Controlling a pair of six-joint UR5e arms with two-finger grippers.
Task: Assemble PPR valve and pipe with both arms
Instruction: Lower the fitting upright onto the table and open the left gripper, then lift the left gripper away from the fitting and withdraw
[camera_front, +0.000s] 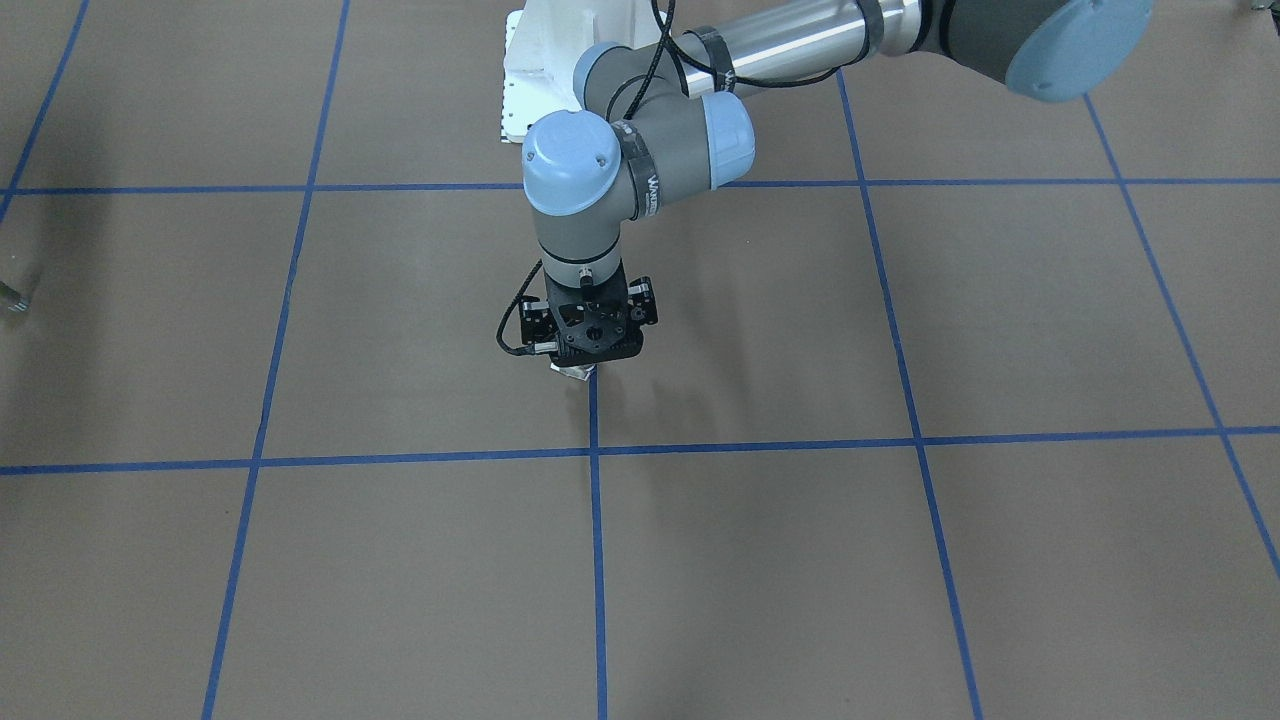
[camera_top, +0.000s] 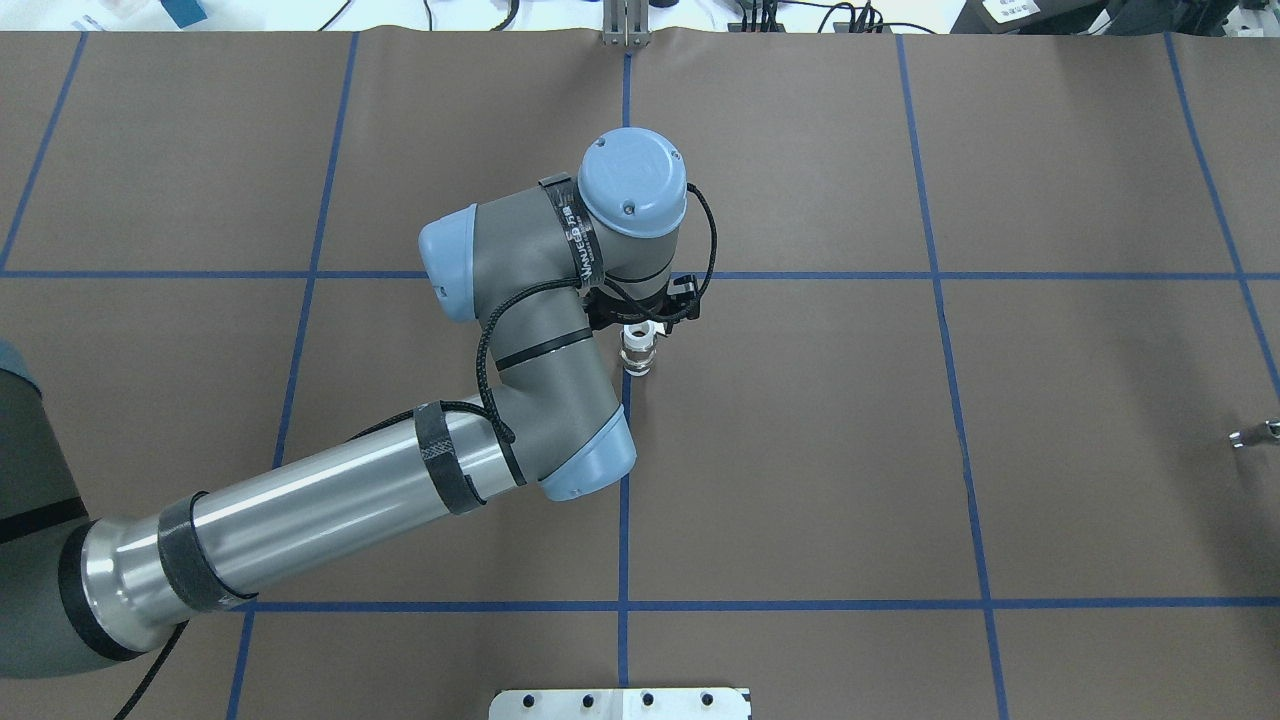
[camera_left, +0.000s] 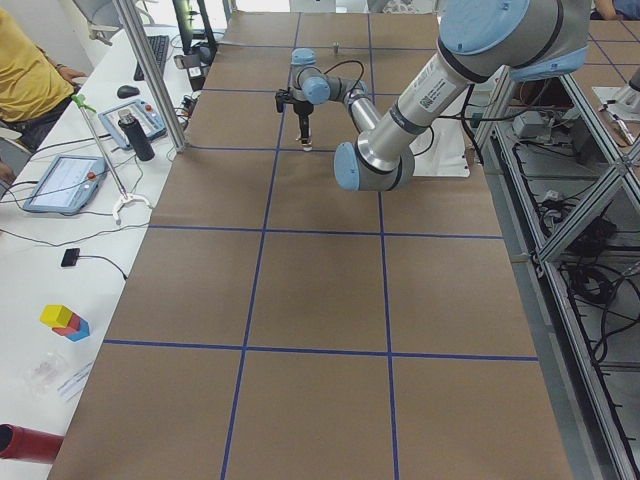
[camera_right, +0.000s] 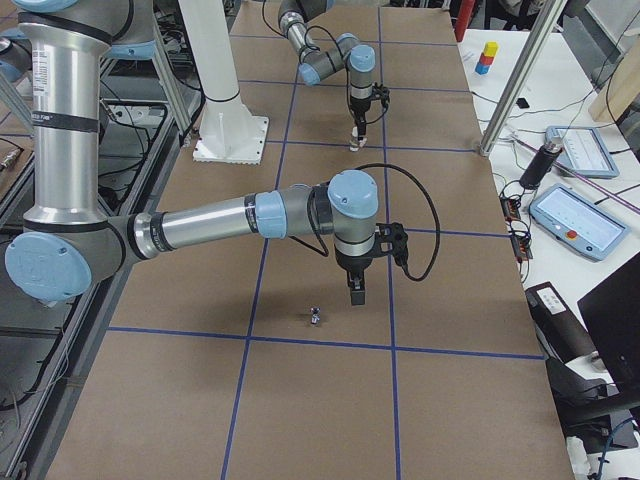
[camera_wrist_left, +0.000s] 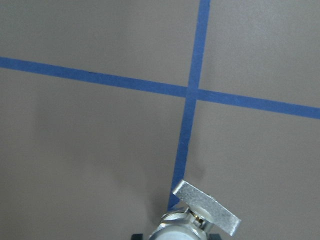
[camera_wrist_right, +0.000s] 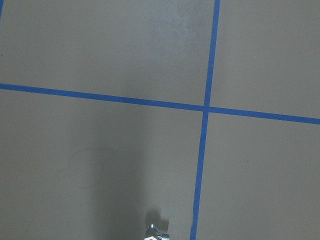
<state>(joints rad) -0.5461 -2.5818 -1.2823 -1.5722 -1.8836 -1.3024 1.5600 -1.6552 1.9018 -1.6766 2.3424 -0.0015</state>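
Observation:
My left gripper (camera_top: 640, 335) is opening at the PPR valve (camera_top: 637, 352), a white and brassy-silver fitting, near the table's centre on a blue tape line. The valve's tip shows under the gripper in the front view (camera_front: 573, 372), and its flat handle tab shows in the left wrist view (camera_wrist_left: 206, 207). I cannot tell whether the valve touches the table. The pipe (camera_top: 1252, 436), a tiny metallic stub, lies on the table far to the right; it also shows in the exterior right view (camera_right: 315, 318). My right gripper (camera_right: 357, 292) hangs just beside and above the pipe; I cannot tell whether it is open.
Brown table cover with a blue tape grid (camera_top: 625, 500). The white pedestal (camera_front: 540, 70) stands at the robot's side. Tablets, a bottle and coloured blocks lie on the side bench (camera_left: 60, 185), off the work surface.

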